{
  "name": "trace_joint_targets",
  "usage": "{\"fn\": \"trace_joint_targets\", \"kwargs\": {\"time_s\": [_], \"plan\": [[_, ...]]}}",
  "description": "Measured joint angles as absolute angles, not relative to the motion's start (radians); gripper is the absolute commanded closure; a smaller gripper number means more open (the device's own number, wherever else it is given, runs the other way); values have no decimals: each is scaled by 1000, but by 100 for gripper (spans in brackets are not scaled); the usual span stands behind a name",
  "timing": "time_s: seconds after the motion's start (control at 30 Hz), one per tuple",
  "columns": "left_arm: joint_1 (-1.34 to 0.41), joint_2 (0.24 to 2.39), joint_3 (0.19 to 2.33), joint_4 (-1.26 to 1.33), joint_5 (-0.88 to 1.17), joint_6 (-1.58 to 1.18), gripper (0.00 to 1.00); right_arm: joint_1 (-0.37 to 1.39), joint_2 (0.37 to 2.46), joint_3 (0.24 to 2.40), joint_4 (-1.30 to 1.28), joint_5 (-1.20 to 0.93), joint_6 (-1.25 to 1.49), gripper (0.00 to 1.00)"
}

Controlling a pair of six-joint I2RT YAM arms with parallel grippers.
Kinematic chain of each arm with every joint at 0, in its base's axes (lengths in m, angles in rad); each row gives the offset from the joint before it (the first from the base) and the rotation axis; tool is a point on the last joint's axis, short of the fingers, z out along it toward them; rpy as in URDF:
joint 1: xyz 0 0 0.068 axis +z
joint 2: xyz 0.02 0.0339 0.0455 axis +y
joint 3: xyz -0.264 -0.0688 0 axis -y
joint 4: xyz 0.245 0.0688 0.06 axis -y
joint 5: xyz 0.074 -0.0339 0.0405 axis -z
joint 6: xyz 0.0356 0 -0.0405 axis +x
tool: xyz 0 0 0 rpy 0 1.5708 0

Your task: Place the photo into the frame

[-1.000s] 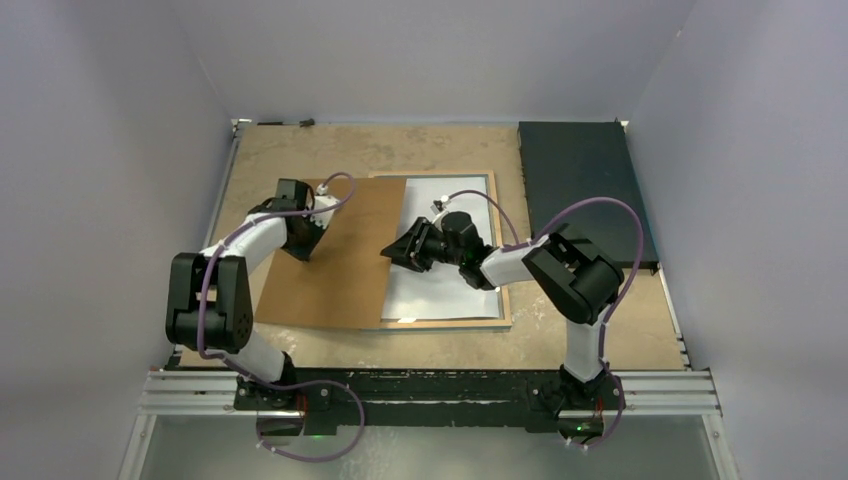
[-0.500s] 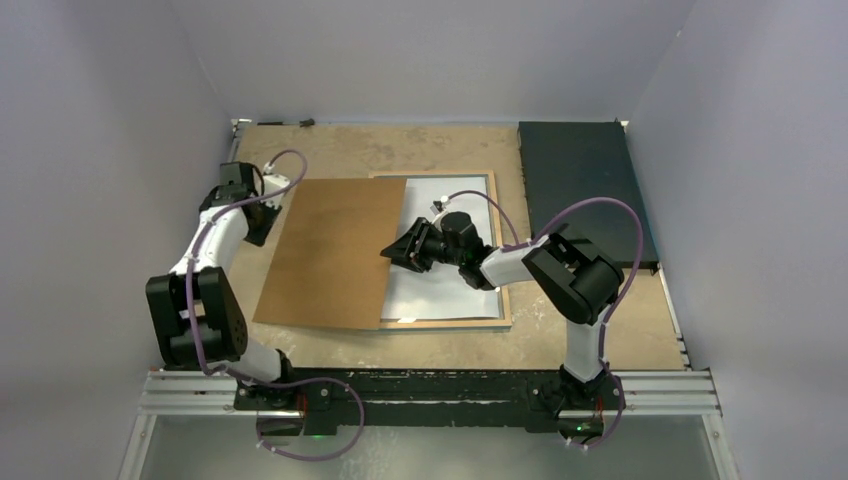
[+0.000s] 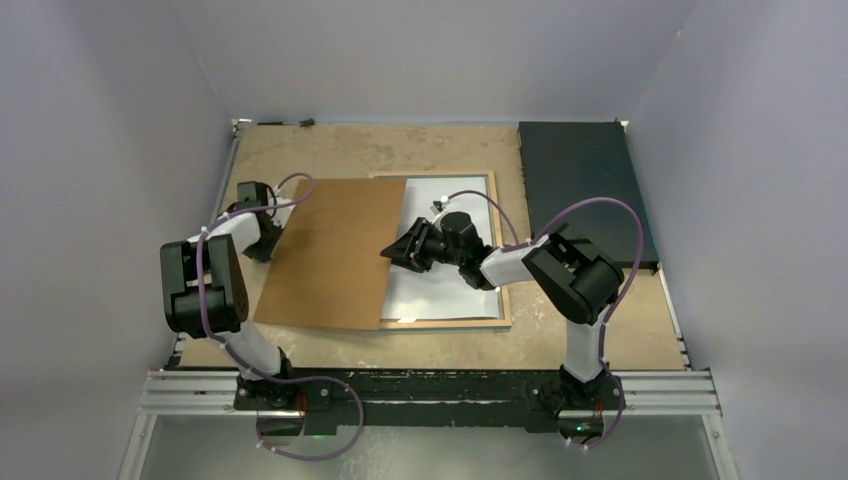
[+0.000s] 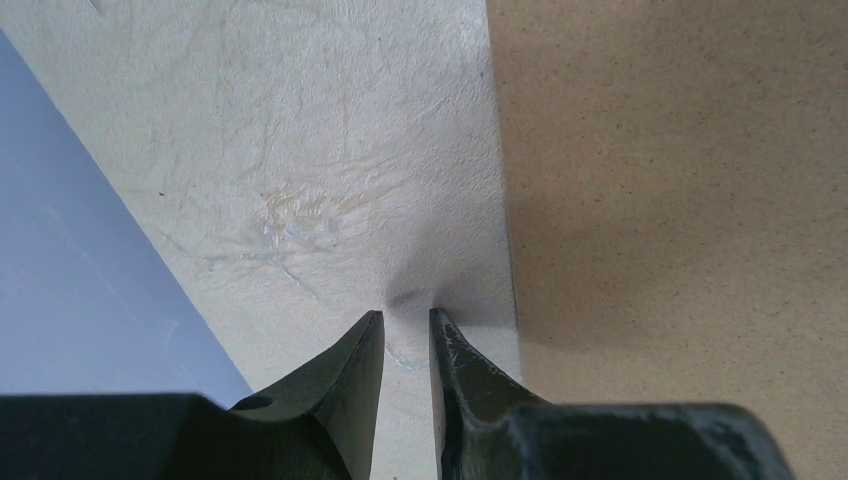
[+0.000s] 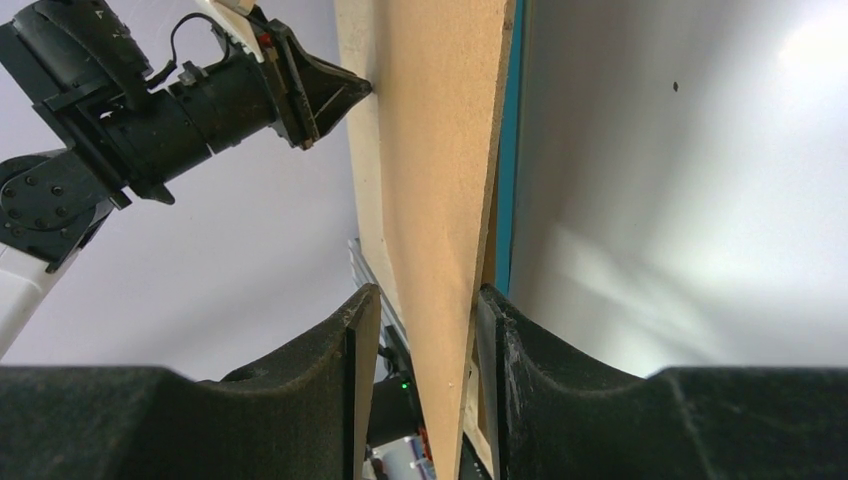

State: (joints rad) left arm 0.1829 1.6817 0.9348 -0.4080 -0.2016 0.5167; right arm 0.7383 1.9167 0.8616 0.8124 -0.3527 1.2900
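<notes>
The frame lies rear side up at mid-table, its blue edge showing in the right wrist view. The photo lies in it, plain white back up; its balloon side is hidden. The brown backing board lies tilted over the frame's left part. My right gripper straddles the board's right edge, its fingers part open around it. My left gripper is low over bare table just left of the board, its fingers a narrow slit apart and empty.
A dark rectangular mat lies at the back right. The purple side wall stands close to the left of my left gripper. Cables loop over both arms.
My left gripper has come off the top of the backing board, swung out to the left, and now sits at the board's left edge. The right arm and board have not moved.
</notes>
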Motion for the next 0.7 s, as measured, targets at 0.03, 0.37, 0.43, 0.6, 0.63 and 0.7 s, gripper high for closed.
{"fn": "trace_joint_targets", "kwargs": {"time_s": [0.03, 0.37, 0.43, 0.6, 0.63, 0.7], "plan": [[183, 1684, 937, -411, -194, 517, 79, 738, 1917, 862, 811, -353, 1289, 56], [183, 1692, 958, -444, -99, 573, 89, 738, 1929, 892, 808, -353, 1279, 52], [181, 1694, 967, -455, -69, 573, 90, 738, 1932, 895, 810, -353, 1280, 51], [162, 1692, 970, -466, -31, 573, 92, 736, 1946, 900, 812, -352, 1280, 50], [160, 1694, 970, -466, -31, 573, 93, 735, 1947, 901, 813, -352, 1280, 49], [156, 1696, 970, -467, -31, 573, 94, 735, 1954, 908, 815, -353, 1280, 48]]}}
